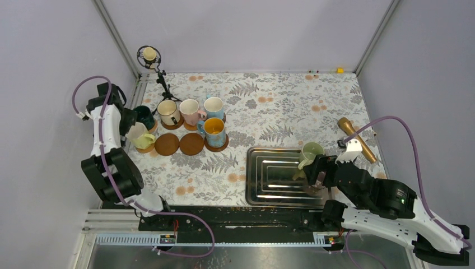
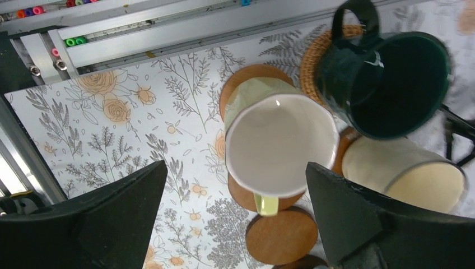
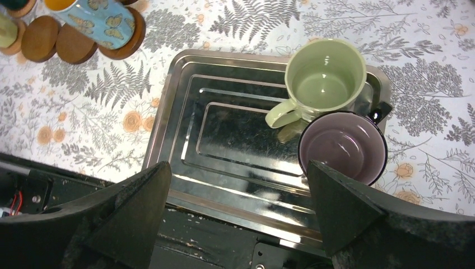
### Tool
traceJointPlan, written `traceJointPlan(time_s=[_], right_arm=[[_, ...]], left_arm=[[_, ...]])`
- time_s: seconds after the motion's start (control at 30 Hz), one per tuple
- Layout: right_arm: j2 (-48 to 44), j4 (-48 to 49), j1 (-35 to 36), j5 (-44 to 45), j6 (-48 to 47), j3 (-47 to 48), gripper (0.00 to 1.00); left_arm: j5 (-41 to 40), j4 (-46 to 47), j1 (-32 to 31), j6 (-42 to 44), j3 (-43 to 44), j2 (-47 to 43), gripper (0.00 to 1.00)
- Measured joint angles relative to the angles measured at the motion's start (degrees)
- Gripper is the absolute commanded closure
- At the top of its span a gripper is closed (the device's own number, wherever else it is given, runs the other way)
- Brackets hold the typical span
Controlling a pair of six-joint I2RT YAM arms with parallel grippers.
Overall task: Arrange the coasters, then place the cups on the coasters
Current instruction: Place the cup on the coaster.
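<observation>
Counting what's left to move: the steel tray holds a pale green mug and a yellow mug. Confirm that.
Wrong in one point: the steel tray holds the pale green mug and a mauve mug, not a yellow one. The right wrist view shows it.

Cups point(image 1: 189, 111) on coasters point(image 1: 218, 148) at left, bare coasters point(image 1: 167, 144) before them, other cups point(image 1: 311, 151) in tray point(image 1: 269, 182), right
</observation>
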Motion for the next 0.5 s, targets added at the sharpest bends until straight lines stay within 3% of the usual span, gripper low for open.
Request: traceJointPlan(time_s=[0.23,0.37,0.5], right_arm=[[-1.4,-1.3,0.0,3.4,5.0,-1.0,0.08],[1.1,-2.3,0.0,4.4,7.3,-0.8,0.12],[8.6,-3.4,0.0,5.4,8.8,-0.6,0.21]], left_arm=[[1.2,-0.3,-0.8,1.5,0.1,-10.2,0.01],[6.6,1.4,-1.9,5.6,0.1,-15.7,0.01],[14.6,4.9,-7.5,10.8,-0.2,-19.6,0.01]])
